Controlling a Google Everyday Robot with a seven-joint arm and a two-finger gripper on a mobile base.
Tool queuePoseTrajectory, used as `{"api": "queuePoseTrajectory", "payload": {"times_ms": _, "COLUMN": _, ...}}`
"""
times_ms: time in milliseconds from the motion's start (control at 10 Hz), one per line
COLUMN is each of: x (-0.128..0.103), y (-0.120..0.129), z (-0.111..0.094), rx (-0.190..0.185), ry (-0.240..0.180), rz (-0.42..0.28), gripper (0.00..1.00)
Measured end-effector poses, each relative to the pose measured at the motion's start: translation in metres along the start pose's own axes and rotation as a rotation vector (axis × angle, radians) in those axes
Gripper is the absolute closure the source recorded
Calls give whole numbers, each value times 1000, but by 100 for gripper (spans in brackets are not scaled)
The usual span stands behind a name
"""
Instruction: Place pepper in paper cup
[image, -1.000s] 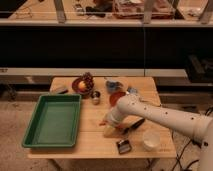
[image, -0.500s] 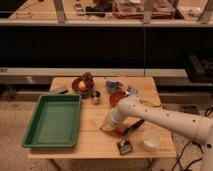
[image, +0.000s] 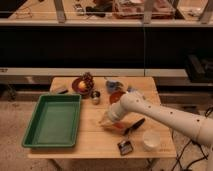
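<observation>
Wooden table: green plastic tray left, gripper barely moved, low at the slim orange-red pepper, grip state, can't tell. Short white paper cup sits right; whether pickup's under way yet, can't tell either.

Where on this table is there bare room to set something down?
Bare wood lies between the green tray and the brush, along the front edge below the gripper, which is mid-table. The back row, around the metal cup and reddish-brown bowl, is crowded.
</observation>
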Motion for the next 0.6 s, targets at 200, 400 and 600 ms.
{"api": "queuePoseTrajectory", "payload": {"times_ms": 200, "x": 17, "y": 34, "z": -35, "rx": -40, "ry": 81, "rz": 0, "gripper": 88}}
{"api": "queuePoseTrajectory", "payload": {"times_ms": 400, "x": 21, "y": 62, "z": -63, "rx": -82, "ry": 168, "rz": 17, "gripper": 88}}
{"api": "queuePoseTrajectory", "payload": {"times_ms": 600, "x": 11, "y": 83, "z": -91, "rx": -130, "ry": 231, "rz": 47, "gripper": 88}}
